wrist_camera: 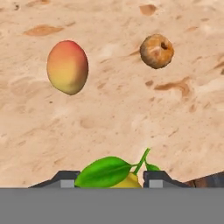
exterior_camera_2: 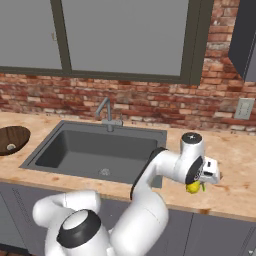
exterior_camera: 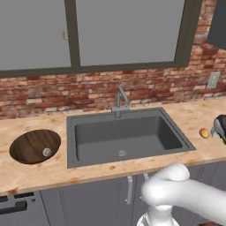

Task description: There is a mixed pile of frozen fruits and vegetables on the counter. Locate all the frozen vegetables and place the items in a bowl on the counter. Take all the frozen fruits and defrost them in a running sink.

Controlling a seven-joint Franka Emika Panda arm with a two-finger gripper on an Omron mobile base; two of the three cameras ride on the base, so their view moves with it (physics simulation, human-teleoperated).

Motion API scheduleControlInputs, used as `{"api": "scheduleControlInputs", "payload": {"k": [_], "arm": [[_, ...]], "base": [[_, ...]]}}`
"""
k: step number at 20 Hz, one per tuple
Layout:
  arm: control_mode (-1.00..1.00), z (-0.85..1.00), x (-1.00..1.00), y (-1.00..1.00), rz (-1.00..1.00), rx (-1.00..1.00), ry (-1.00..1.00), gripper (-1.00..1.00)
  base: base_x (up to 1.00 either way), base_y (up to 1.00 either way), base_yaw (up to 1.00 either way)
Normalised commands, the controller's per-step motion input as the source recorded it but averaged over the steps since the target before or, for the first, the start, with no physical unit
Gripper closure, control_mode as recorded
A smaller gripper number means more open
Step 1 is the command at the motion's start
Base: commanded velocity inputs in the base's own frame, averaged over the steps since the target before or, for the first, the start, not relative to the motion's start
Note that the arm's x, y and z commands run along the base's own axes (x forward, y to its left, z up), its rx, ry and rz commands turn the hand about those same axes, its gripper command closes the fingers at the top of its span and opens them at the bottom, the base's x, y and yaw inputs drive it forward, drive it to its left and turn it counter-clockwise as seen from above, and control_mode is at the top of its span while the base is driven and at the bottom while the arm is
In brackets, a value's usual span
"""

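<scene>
My gripper is shut on the bright yellow frozen fruit, a lemon-like ball with green leaves, which sits between the two finger tips. In the right base view it hangs under the gripper, just over the counter right of the sink. Two frozen fruits lie on the counter beyond the fingers: a yellow-orange one with a red blush and an orange-brown one. The dark wooden bowl stands left of the sink and holds a pale greyish-white vegetable.
A steel faucet stands behind the dark grey basin, with no water that I can see. A brick wall and a window run along the back. The blushed fruit lies just right of the sink.
</scene>
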Motion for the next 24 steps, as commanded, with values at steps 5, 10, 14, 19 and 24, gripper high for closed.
{"api": "scheduleControlInputs", "payload": {"k": [5, 10, 14, 19, 24], "arm": [[-1.0, 0.67, 0.01, 1.0, 0.28, -0.2, -0.22, 1.0], [-1.0, 0.72, 0.02, 1.0, 0.32, -0.09, -0.02, 1.0], [-1.0, 0.57, 0.06, 1.0, 0.36, -0.01, 0.0, 1.0], [-1.0, 0.54, 0.08, 1.0, 0.37, 0.0, 0.01, 1.0], [-1.0, 0.31, 0.01, 1.0, 0.37, -0.03, 0.02, 1.0]], "base": [[0.0, 0.0, 0.0], [0.0, 0.0, 0.0], [0.0, 0.0, 0.0], [0.0, 0.0, 0.0], [0.0, 0.0, 0.0]]}}
